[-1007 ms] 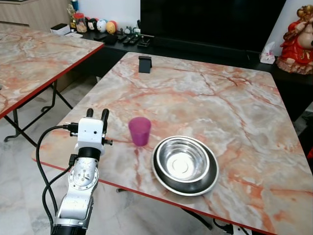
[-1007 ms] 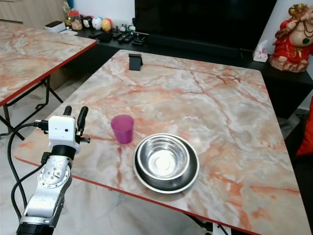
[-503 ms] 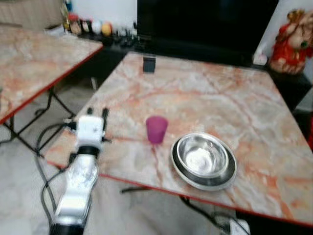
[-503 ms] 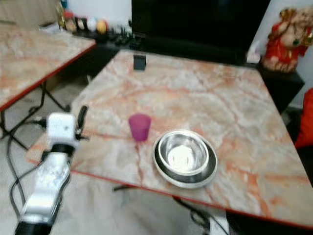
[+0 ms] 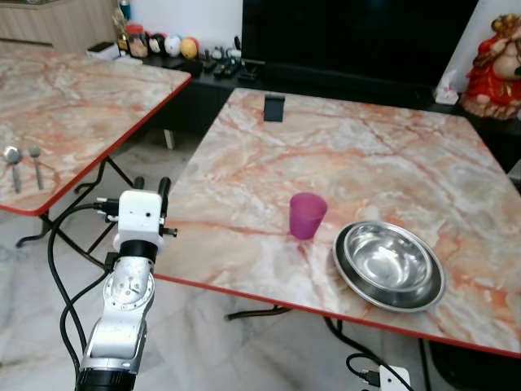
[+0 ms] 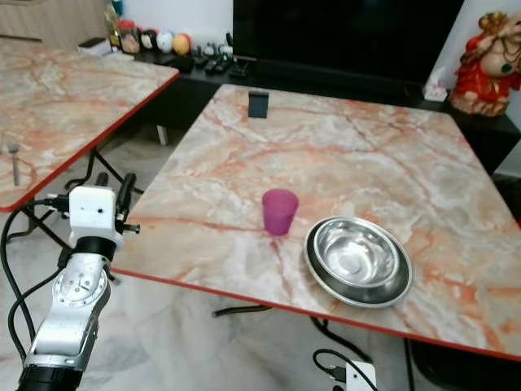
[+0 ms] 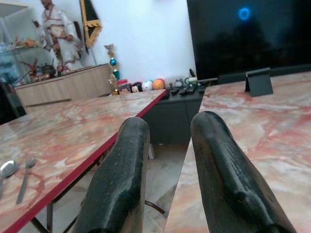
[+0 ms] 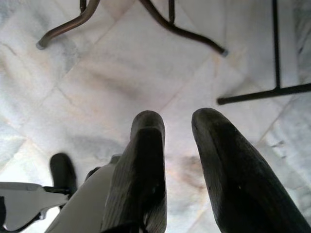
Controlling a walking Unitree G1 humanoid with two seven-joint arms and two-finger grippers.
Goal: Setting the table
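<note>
A purple cup [image 5: 308, 215] stands upright near the front edge of the marble table [image 5: 366, 155]. Right of it a steel bowl [image 5: 388, 262] sits in a dark-rimmed plate. My left gripper [image 5: 151, 184] is raised beside the table's left front corner, open, with nothing between its fingers [image 7: 124, 179]. On the neighbouring table [image 5: 73, 90] to the left lie a spoon [image 5: 11, 156] and a fork [image 5: 36, 160], also seen in the left wrist view as spoon [image 7: 7, 168] and fork [image 7: 24, 175]. My right gripper [image 8: 177, 119] hangs open over the floor.
A black phone stand [image 5: 274, 107] sits at the table's far side. A gap of marble floor [image 5: 195, 342] separates the two tables. A dark TV unit with small items [image 5: 175, 46] runs along the back wall, and a red figurine [image 5: 495, 65] stands at far right. Metal legs stand under the table.
The whole view has shifted: the cup and bowl now show further right, and the left table's spoon and fork have come into view. The things themselves have not moved.
</note>
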